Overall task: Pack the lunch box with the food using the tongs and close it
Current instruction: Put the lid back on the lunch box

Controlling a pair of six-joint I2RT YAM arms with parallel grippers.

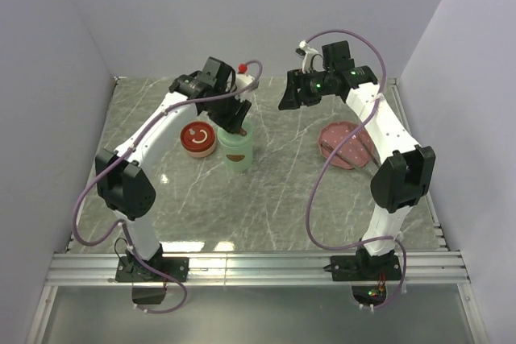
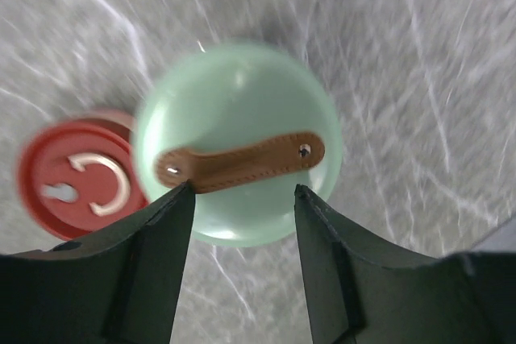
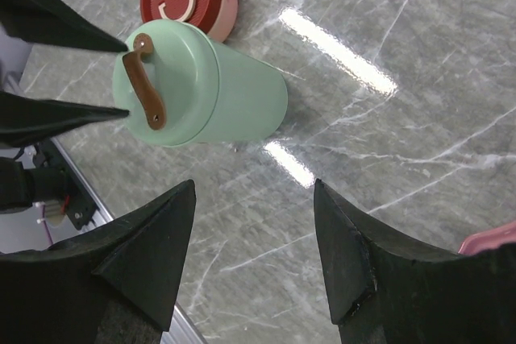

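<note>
The lunch box (image 1: 236, 151) is a mint-green cylinder standing upright at mid-table, its lid on and a brown leather strap (image 2: 242, 163) across the top. My left gripper (image 2: 240, 191) hovers open just above the lid, one fingertip near each end of the strap, gripping nothing. From the right wrist view, the lunch box (image 3: 214, 86) shows with the left fingers (image 3: 64, 114) at its lid. My right gripper (image 3: 254, 187) is open and empty, raised over bare table toward the back (image 1: 289, 96). I cannot make out the food or the tongs.
A round pink container with a red lid (image 1: 198, 138) touches the lunch box's left side. A pink plate (image 1: 343, 144) lies at the right, partly behind the right arm and its cable. A small red object (image 1: 242, 66) sits on the left arm.
</note>
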